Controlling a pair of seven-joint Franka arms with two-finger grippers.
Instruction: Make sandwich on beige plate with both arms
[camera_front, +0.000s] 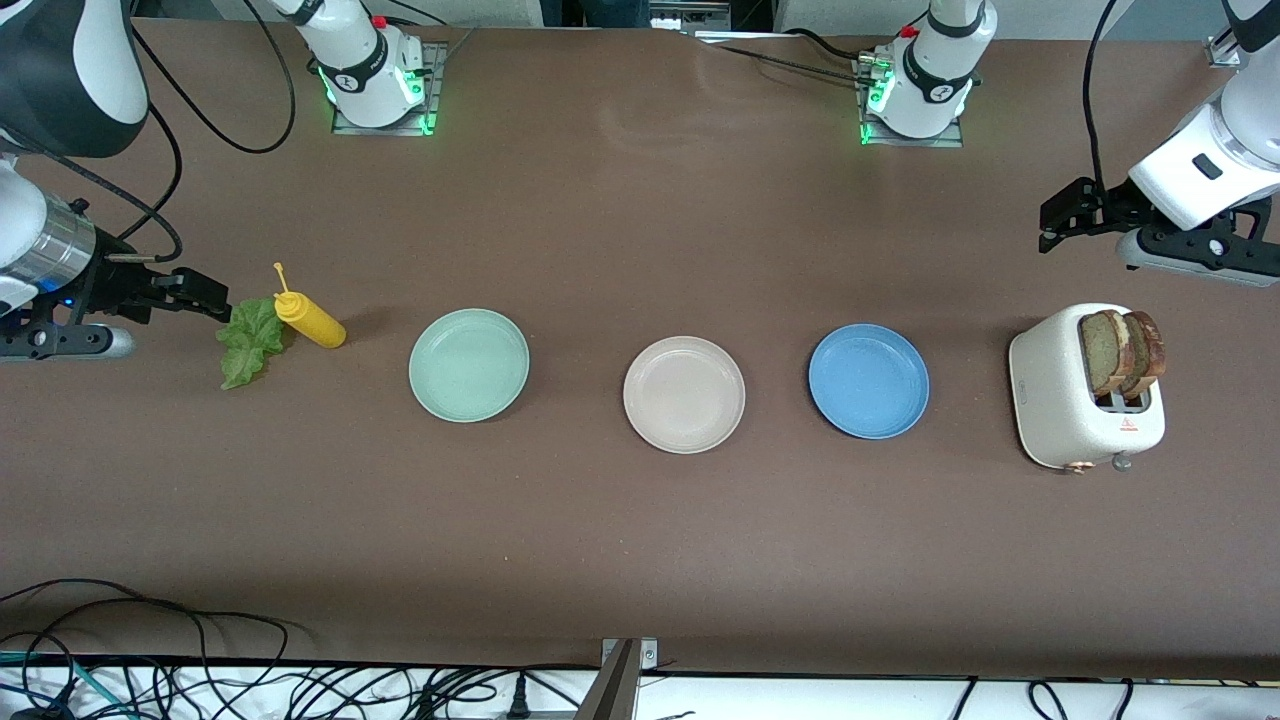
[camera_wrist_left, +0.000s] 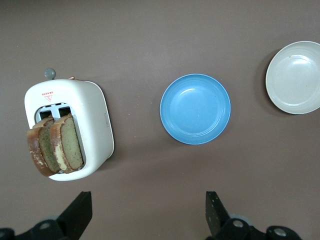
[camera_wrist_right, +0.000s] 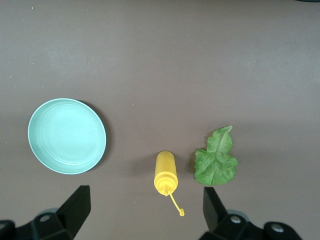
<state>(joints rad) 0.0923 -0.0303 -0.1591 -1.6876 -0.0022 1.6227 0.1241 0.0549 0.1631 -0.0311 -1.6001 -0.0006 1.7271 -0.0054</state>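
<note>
The beige plate (camera_front: 684, 394) lies bare at the middle of the table and shows in the left wrist view (camera_wrist_left: 295, 77). Two tan bread slices (camera_front: 1122, 352) with dark crusts stand upright in a toaster's slots (camera_wrist_left: 55, 147). A ruffled green lettuce leaf (camera_front: 250, 342) lies flat on the table toward the right arm's end (camera_wrist_right: 216, 159). My left gripper (camera_front: 1048, 225) hangs open and holds nothing over the table by the toaster (camera_wrist_left: 148, 210). My right gripper (camera_front: 215, 298) is open too, holds nothing, and hangs over the table beside the lettuce (camera_wrist_right: 145, 205).
A white toaster (camera_front: 1050, 400) stands toward the left arm's end, with a blue plate (camera_front: 868, 380) beside the beige one. A mint-green plate (camera_front: 469, 364) and a lying yellow squeeze bottle (camera_front: 312, 322) sit toward the right arm's end. Cables run along the table's near edge.
</note>
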